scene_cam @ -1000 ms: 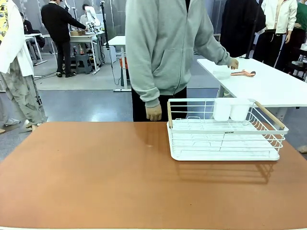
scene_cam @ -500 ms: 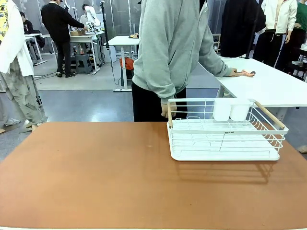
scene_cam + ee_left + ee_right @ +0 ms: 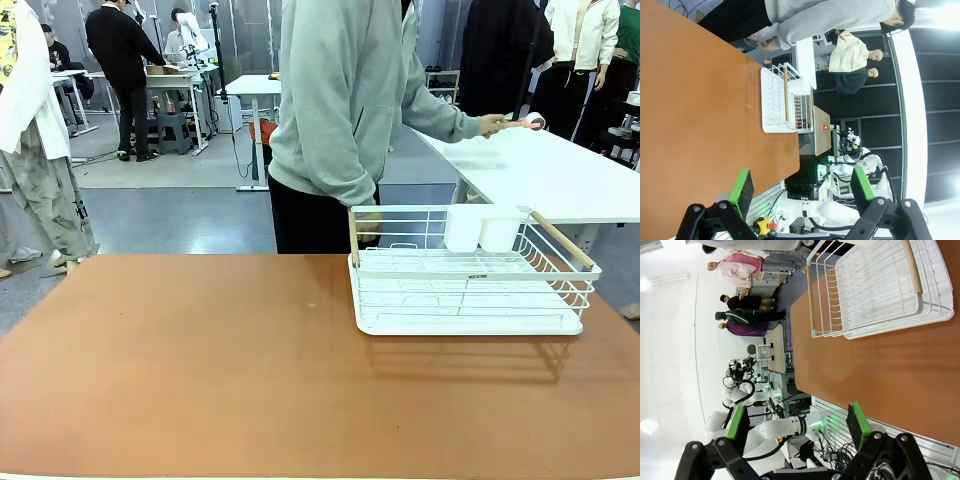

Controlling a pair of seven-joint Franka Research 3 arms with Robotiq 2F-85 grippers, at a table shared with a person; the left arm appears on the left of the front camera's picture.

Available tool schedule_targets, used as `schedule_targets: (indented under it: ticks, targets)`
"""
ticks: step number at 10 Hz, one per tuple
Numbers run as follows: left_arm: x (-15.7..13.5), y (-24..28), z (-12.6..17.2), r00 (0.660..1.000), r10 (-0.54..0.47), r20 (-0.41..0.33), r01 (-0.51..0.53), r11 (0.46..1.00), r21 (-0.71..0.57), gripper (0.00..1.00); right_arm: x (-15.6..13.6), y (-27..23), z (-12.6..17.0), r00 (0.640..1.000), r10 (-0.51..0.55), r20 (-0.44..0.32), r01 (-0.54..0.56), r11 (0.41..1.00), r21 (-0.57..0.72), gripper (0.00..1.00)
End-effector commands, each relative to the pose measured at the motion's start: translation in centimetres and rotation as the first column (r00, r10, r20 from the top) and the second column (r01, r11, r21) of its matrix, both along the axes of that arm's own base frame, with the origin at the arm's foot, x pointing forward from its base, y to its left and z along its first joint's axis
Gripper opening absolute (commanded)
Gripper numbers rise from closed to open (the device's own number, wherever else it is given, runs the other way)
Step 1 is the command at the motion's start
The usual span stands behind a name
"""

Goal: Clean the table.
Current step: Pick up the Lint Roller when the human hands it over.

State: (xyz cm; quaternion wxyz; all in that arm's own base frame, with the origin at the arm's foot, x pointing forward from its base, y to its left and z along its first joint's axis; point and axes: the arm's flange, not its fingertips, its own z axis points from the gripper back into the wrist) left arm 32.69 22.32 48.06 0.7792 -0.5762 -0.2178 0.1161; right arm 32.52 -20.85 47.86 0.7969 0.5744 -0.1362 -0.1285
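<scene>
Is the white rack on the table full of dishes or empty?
Empty: the dish rack has no dishes on its bare wires. What is inside its two white cups cannot be told.

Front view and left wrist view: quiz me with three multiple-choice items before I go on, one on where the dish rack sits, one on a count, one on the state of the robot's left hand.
1. Where does the dish rack stand on the brown table?
A. On the robot's right side, towards the far edge
B. On the robot's left side, at the near edge
C. Dead centre

2. How many wooden handles does the rack have?
A. One
B. Two
C. Four

3. What state is the robot's left hand in?
A. Shut on a cloth
B. Shut on nothing
C. Open, holding nothing

Answers:
1 A, the front view shows it right of the middle, close to the far edge.
2 B, one wooden bar runs along each end of the rack.
3 C, the green pads stand wide apart with nothing gripped between them.
</scene>
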Motion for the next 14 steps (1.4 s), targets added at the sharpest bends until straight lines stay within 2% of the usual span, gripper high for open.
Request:
schedule_targets:
  ticks: [1,14]
  targets:
    - [-0.24,0.10,0.16,1.000,0.002,0.006,-0.002,1.000,-0.001,1.00,-0.25,0.14,0.53,1.000,-0.002,0.001,0.002,1.000,0.006,1.00]
    - [-0.24,0.10,0.16,1.000,0.002,0.006,-0.002,1.000,-0.001,1.00,-0.25,0.14,0.53,1.000,-0.002,0.001,0.002,1.000,0.006,1.00]
